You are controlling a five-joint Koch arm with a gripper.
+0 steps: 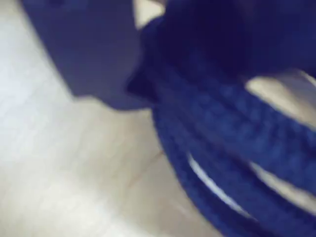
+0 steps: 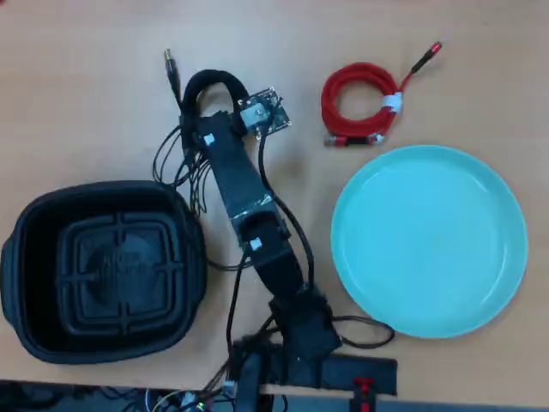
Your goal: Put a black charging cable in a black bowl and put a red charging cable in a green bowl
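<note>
The black charging cable is held coiled in my gripper at upper left in the overhead view, its metal-tipped plug pointing up-left. My gripper holds the coil's near side, its fingertips hidden under the arm. In the blurred wrist view the coil fills the right half, and a dark finger shows at upper left. The black bowl stands at lower left with nothing in it. The red charging cable lies coiled above the green bowl, which holds nothing.
The arm's thin black wires hang loose between the black cable and the black bowl's rim. The arm's base stands at the bottom edge between the two bowls. Bare wooden table lies along the top and at far left.
</note>
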